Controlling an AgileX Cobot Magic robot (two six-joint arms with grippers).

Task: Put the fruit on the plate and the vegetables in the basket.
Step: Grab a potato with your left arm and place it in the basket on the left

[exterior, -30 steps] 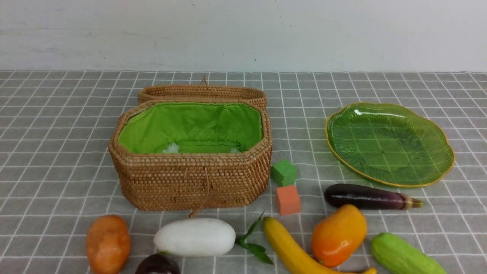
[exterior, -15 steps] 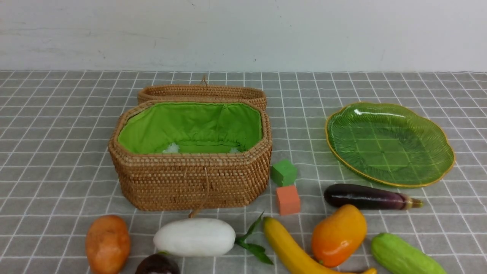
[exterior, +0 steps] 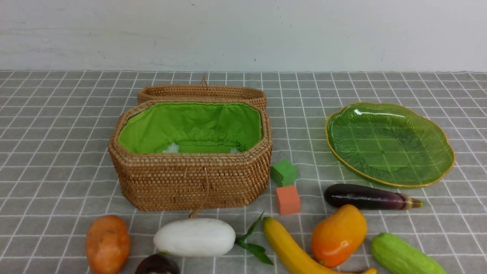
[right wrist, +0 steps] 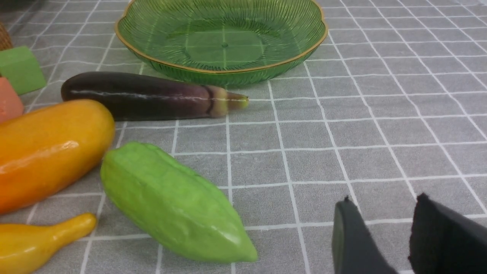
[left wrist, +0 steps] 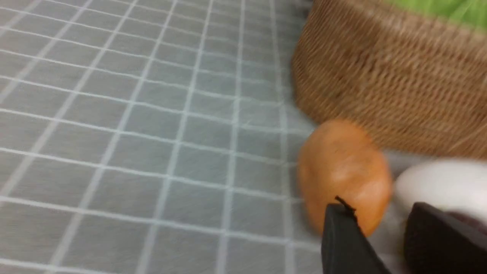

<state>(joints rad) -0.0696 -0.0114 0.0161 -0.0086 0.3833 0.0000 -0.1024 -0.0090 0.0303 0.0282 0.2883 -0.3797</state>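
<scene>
- Left claw [left wrist: 380, 213], left wrist view: its two dark fingers stand apart with nothing between them, so it is open and empty. It hangs low, just beside the potato [left wrist: 342, 167], with the white radish [left wrist: 441, 182] next to that and the woven basket [left wrist: 388, 83] wall behind both. This picture is smeared, so finer detail is lost.
- Right claw [right wrist: 384, 207], right wrist view: its fingers are likewise parted and empty, over bare cloth. The cucumber [right wrist: 171, 205] lies near it. Farther off are the mango [right wrist: 49, 148], the banana [right wrist: 38, 239] tip and the eggplant [right wrist: 140, 95]. Just behind the eggplant sits the green glass plate [right wrist: 220, 72], with nothing on it.
- Front view: neither claw shows. Over the last second nothing here has shifted; every piece lies where it did. I judge that sorting has not begun, and the potato looks the likely first pick for the left arm.
- Front view, layout: the basket stands open with its lid [exterior: 201, 92] folded back behind it. The dark maroon fruit [exterior: 158, 265] sits at the near edge by the radish. A green cube [exterior: 284, 172] and an orange cube [exterior: 288, 199] lie between basket and eggplant.
- Surface and room: the bench [exterior: 57, 152] wears a grey cloth with a white grid, and a plain white wall [exterior: 243, 34] rises behind it.
</scene>
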